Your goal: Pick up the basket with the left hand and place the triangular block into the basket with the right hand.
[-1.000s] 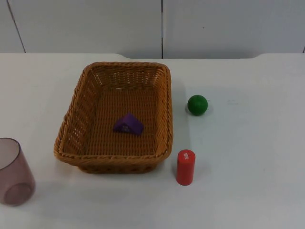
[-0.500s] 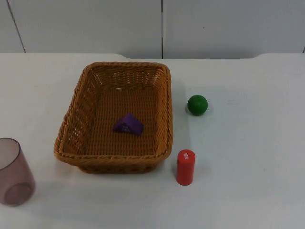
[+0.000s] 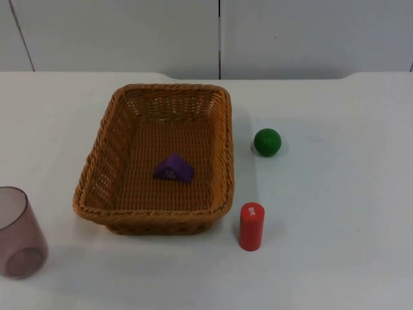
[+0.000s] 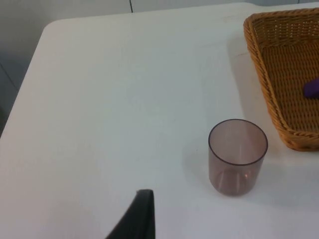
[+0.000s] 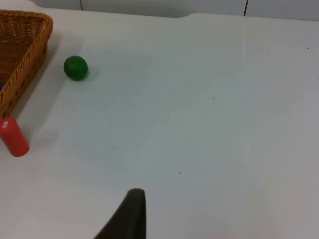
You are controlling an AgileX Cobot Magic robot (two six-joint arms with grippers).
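Nothing has moved since the earlier frames.

Top view: brown woven wicker basket (image 3: 155,158) on white table (image 3: 335,194), purple triangular block (image 3: 173,168) inside. Green ball (image 3: 267,142), red cylinder (image 3: 251,226) right of basket; smoky plastic cup (image 3: 18,232) left.

Left wrist view: left gripper (image 4: 137,219) near cup (image 4: 237,157), opening cannot be told.

Right wrist view: right gripper (image 5: 130,216) well apart from basket (image 5: 22,50), likewise.

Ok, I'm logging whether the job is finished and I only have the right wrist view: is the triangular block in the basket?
Observer: Yes. The purple triangular block lies on the floor of the basket, near its middle.
Operator: Is the basket lifted?
Observer: No. In the top view it sits on the table, with nothing gripping its rim.
Operator: Anything on its far side from me?
Observer: No. A tinted cup stands upright at the near left, apart from the basket.
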